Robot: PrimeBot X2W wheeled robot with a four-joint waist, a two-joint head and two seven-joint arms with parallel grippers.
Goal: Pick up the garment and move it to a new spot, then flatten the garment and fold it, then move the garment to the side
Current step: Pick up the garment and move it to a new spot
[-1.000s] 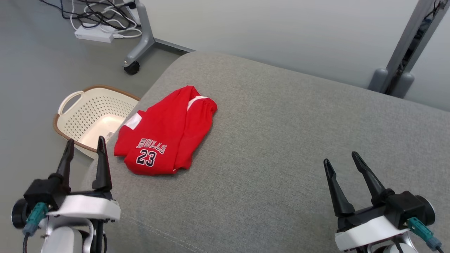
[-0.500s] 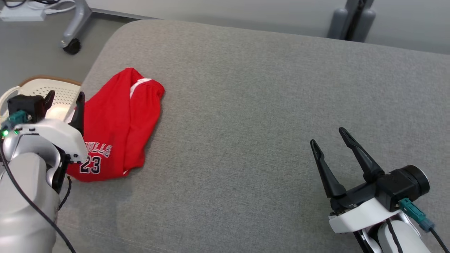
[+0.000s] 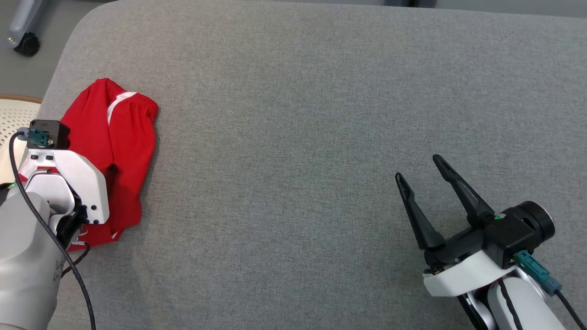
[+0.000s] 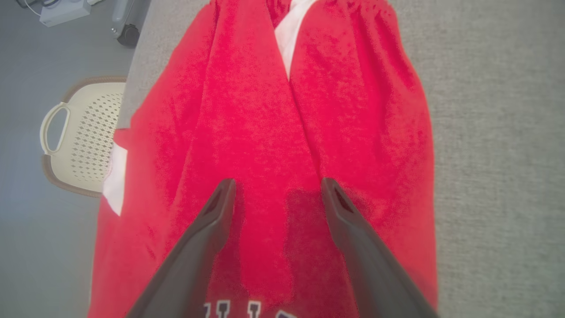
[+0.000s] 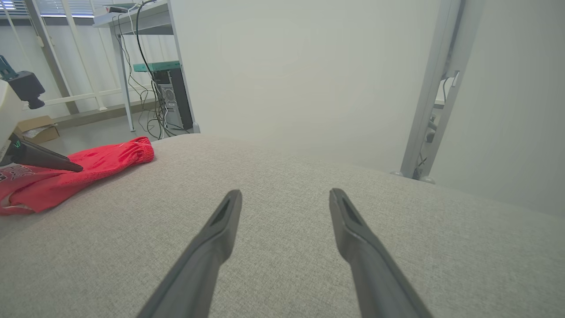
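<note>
Cream basket [image 4: 88,132] on floor beside grey cushion [image 3: 298,114]. Red jersey [image 3: 128,137] outside it, on cushion's left edge. Left tool [image 4: 278,183] spread wide over jersey, gripping nothing. Right tool [image 3: 417,166] wide open, empty, well apart. Left wrist view shows basket handle; right wrist view shows desk [image 5: 132,17].

Bare cushion [image 3: 298,114] right of garment [image 3: 133,137]

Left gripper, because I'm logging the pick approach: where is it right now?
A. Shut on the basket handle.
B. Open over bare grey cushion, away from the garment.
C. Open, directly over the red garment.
C: the left wrist view shows the left gripper with its jaws apart and the red garment spread beneath and between them, not pinched.
</note>
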